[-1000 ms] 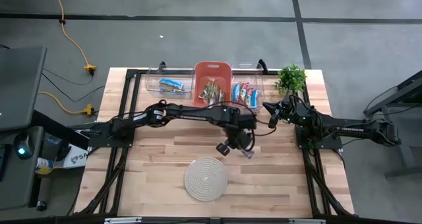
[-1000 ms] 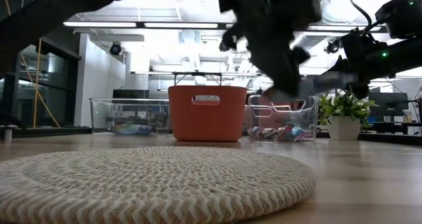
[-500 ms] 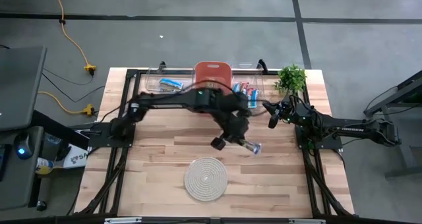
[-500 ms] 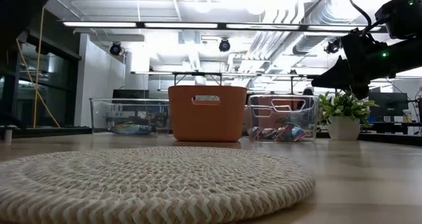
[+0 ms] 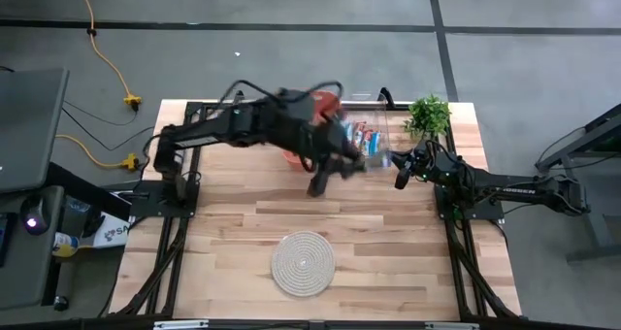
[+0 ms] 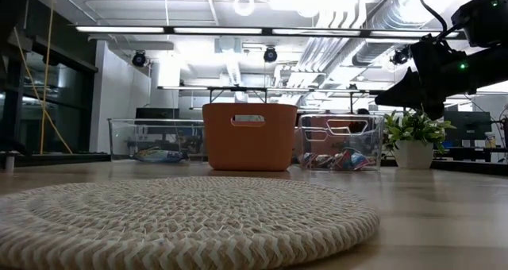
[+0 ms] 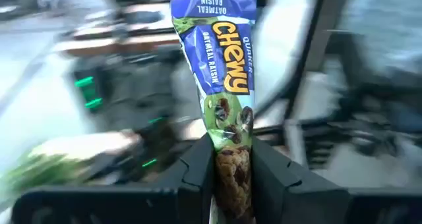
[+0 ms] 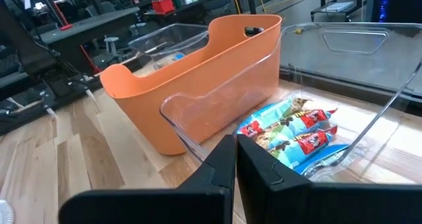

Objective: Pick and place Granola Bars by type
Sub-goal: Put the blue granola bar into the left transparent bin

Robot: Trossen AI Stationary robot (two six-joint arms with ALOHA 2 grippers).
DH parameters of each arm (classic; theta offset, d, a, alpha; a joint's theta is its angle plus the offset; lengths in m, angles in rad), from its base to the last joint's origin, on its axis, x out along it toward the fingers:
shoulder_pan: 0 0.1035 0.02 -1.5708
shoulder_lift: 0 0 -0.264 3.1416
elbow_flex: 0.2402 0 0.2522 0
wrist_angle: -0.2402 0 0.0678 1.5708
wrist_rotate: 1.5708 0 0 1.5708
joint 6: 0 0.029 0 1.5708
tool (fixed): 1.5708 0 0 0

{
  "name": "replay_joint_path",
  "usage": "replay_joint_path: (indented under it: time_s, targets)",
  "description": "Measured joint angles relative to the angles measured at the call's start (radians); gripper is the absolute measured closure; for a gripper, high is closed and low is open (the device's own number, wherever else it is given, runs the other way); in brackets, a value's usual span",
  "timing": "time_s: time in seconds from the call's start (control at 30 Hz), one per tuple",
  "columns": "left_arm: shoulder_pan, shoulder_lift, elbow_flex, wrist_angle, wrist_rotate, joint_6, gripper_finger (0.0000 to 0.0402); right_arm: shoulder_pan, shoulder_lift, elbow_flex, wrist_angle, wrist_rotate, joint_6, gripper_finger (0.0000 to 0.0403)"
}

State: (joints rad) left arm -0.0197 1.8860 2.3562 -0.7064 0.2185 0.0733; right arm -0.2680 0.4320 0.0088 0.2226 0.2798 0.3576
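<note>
My left gripper [image 5: 372, 162] is raised over the near edge of the right clear bin [image 5: 374, 126] and is shut on a blue granola bar [image 7: 221, 72]. Red-and-blue bars [image 8: 297, 128] lie in that bin. Blue bars [image 5: 252, 124] lie in the left clear bin [image 5: 243, 126]. The orange bin [image 5: 325, 99] stands between the two, and my left arm covers most of it. My right gripper [image 5: 400, 170] is shut and empty, raised just right of the right bin; it also shows in the low view [image 6: 409, 91]. My left gripper pinches one end of the bar [image 7: 232, 168] between its two fingers [image 7: 198, 165]. The rest of the wrapper sticks straight out past the fingertips, along the fingers. The bar is lifted clear of the table and bins.
A round coiled rope mat [image 5: 303, 262] lies near the table's near edge. A potted plant [image 5: 428, 115] stands at the far right corner, close behind my right gripper. Bare wood lies between the mat and the bins.
My left gripper has risen from low over the table just beyond the mat and swung toward the far edge, to the right clear bin, carrying the blue bar clear of the table. It has left the low view.
</note>
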Motion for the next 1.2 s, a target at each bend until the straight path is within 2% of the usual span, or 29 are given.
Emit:
replay_joint_path:
  time_s: [0.2, 0.37, 0.43, 0.5, 0.6, 0.73, 0.9, 1.0, 1.07, 1.2]
  targets:
    - [0.0, -0.091, 0.0, -0.027, -0.425, -0.044, 0.0331, 0.0, -0.002, 0.0, 0.004, 0.0, 0.0, 0.0402]
    - [0.001, -0.157, 0.0, -0.181, -0.837, -0.093, 0.0331, 0.0, 0.0, 0.0, 0.004, 0.0, 0.0, 0.0402]
    - [0.007, -0.178, 0.0, -0.279, -0.964, -0.121, 0.0331, 0.0, 0.0, 0.0, 0.003, 0.0, 0.0, 0.0402]
    - [0.027, -0.203, 0.0, -0.372, -1.029, -0.179, 0.0331, 0.0, 0.0, 0.0, 0.003, -0.001, 0.0, 0.0402]
    - [0.086, -0.23, 0.001, -0.518, -1.044, -0.268, 0.0331, 0.0, 0.0, 0.0, 0.004, 0.0, 0.0, 0.0402]
    - [0.199, -0.235, 0.0, -0.692, -1.041, -0.304, 0.0331, 0.0, 0.0, 0.0, 0.004, 0.0, 0.0, 0.0402]
    - [0.383, -0.236, -0.028, -0.767, -0.951, -0.306, 0.0331, 0.0, 0.0, 0.0, 0.006, 0.0, 0.0, 0.0402]
    - [0.491, -0.233, -0.058, -0.761, -0.861, -0.283, 0.0331, 0.0, 0.0, 0.0, 0.006, 0.001, 0.0, 0.0402]
    - [0.558, -0.234, -0.086, -0.742, -0.783, -0.215, 0.0331, 0.0, 0.0, 0.0, 0.006, 0.001, 0.0, 0.0402]
    - [0.675, -0.233, -0.178, -0.694, -0.538, 0.004, 0.0331, 0.0, 0.0, 0.0, 0.006, 0.001, 0.0, 0.0402]
